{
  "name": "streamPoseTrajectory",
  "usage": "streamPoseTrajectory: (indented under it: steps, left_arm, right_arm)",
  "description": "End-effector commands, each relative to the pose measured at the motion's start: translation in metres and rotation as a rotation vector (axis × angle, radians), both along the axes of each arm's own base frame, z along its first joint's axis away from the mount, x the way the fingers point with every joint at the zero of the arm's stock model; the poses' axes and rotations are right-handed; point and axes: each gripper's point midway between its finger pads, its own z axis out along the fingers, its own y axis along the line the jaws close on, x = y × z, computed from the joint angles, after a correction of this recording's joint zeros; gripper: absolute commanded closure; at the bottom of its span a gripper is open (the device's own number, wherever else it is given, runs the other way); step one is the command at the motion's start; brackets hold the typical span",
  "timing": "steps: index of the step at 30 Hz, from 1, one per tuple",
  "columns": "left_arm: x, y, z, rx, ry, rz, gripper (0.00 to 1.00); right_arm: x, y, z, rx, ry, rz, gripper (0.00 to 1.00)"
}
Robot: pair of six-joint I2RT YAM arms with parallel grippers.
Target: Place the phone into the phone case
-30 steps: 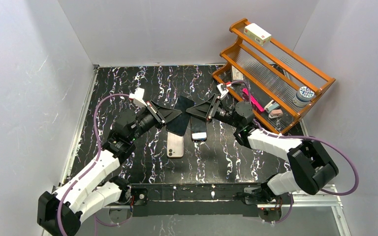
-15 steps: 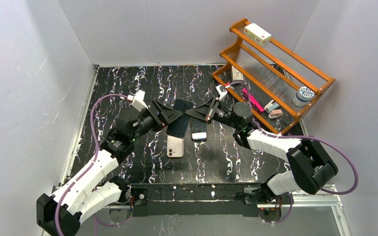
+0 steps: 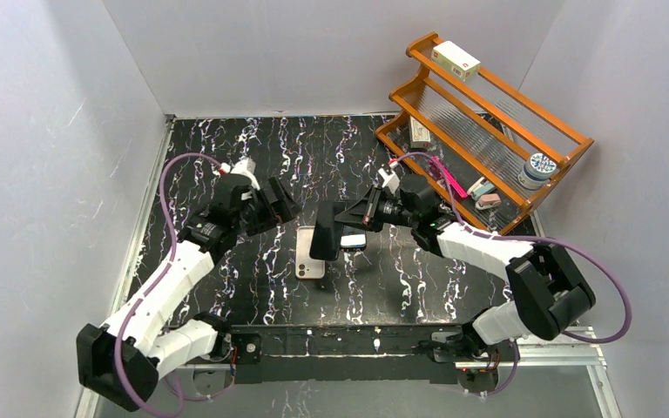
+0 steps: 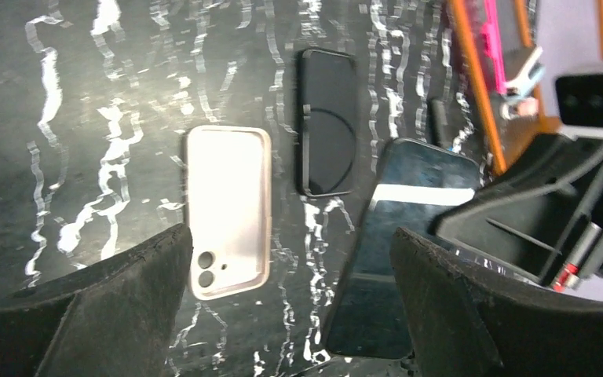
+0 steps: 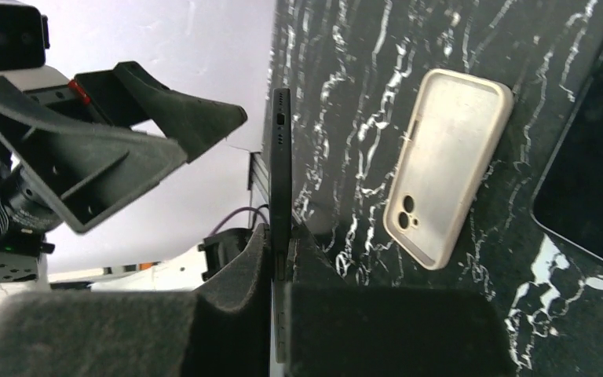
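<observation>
A black phone [image 3: 321, 232] hangs edge-on above the table with my right gripper [image 3: 338, 225] shut on its side; the right wrist view shows its thin edge [image 5: 281, 157] pinched between the pads. The beige phone case [image 3: 309, 254] lies flat, open side up, just left of and below the phone, and it also shows as the case [image 4: 228, 210] and the case [image 5: 444, 165]. My left gripper [image 3: 284, 206] stands open and empty, up and to the left of the case. In the left wrist view the left gripper [image 4: 289, 263] frames the case and the held phone [image 4: 408, 259].
A second black phone-like slab [image 3: 354, 241] lies flat to the right of the case, and the same slab [image 4: 327, 122] appears in the left wrist view. An orange wooden rack [image 3: 488, 113] with small items stands at the back right. Grey walls enclose the marbled table [image 3: 226, 148].
The left gripper opened, let go of the phone and drew back to the left. The right gripper shut on the phone and now carries it alone, lower and nearer, beside the case.
</observation>
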Motion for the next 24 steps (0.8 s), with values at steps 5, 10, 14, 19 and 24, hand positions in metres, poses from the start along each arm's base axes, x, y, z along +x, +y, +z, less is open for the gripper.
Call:
streamPoseTrajectory:
  steps: [5, 10, 14, 19, 24]
  left_arm:
    - [-0.011, 0.023, -0.068, -0.206, 0.232, -0.006, 0.2]
    - [-0.015, 0.019, -0.095, -0.281, 0.271, -0.018, 0.27]
    - [-0.02, 0.021, -0.112, -0.271, 0.282, -0.015, 0.28]
    - [-0.021, 0.017, -0.13, -0.3, 0.304, -0.021, 0.31]
    - [-0.025, 0.012, -0.148, -0.318, 0.351, -0.052, 0.34]
  right_arm:
    - [0.006, 0.021, -0.011, -0.073, -0.002, 0.074, 0.99]
    - [0.007, 0.033, -0.034, -0.1, 0.047, 0.106, 0.99]
    - [0.01, 0.043, -0.047, -0.107, 0.07, 0.121, 0.99]
    - [0.014, 0.054, -0.068, -0.125, 0.104, 0.139, 0.99]
    - [0.021, 0.064, -0.09, -0.143, 0.117, 0.163, 0.99]
